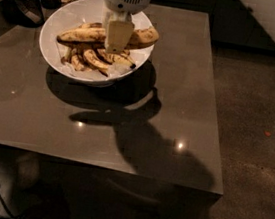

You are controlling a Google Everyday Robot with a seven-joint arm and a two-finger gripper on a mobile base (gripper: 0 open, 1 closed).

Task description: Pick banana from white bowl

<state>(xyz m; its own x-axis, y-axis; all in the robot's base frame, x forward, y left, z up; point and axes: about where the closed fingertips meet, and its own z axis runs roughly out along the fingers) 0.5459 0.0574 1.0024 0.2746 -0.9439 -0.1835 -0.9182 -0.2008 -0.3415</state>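
Several darker, browner, curved bananas (96, 59) lie heaped on the floor of the large glossy white bowl (63, 18). Above them the long, nearly straight pale yellow banana (82, 34) with brown speckles spans almost the whole bowl. Its right tip reaches over the bowl's right rim. The robot's white two-finger hand (118, 38) hangs over the middle of the bowl. It seems clamped on the banana's mid-section, though its pale front hides the contact itself.

The main risk I see is the fruit's softness. An overripe banana squeezed at one narrow point may split or pull out of its skin, and it would then drop back into the bowl. A grip a little off the balance point would let one end sag, and the banana could twist free during the lift.

The tip over the right rim could catch on the bowl if the hand moves sideways before rising. That could tilt the bowl or drag it across the glossy grey-brown surface (181, 87). A darker banana pressed against the underside might be carried up part of the way. It could then fall outside the bowl, or toward the dark wire-mesh cup (27, 6) just left of the bowl.
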